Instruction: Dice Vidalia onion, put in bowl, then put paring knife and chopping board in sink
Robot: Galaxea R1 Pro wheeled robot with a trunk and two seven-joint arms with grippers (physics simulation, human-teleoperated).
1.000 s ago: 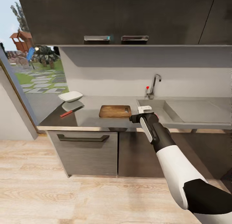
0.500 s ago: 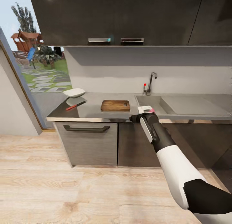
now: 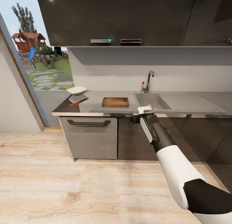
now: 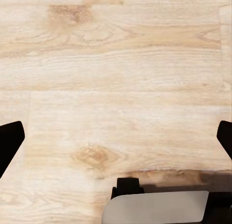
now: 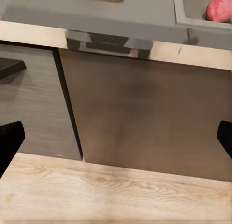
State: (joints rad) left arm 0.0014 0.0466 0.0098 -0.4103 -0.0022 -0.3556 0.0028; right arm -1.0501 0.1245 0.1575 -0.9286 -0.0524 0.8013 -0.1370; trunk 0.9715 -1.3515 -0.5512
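view shift: we are backing away from the countertop (image 3: 93,108); it is looking smaller now.
right gripper (image 5: 116,137): fingers apart, gripping nothing.
vidalia onion (image 5: 219,9): sitting in the sink (image 3: 154,100), not yet lifted out.

my right arm reaches forward, forearm raised | right hand (image 3: 144,110) fingers spread wide, empty | my left hand (image 4: 116,139) fingers also wide apart, pointing down

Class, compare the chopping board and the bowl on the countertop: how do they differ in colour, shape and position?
The chopping board is brown wood, while the bowl is white. The board is a flat rectangle; the bowl is raised with a rounded rim. The board lies near the sink, the bowl at the far end by the window. Both rest on the countertop.
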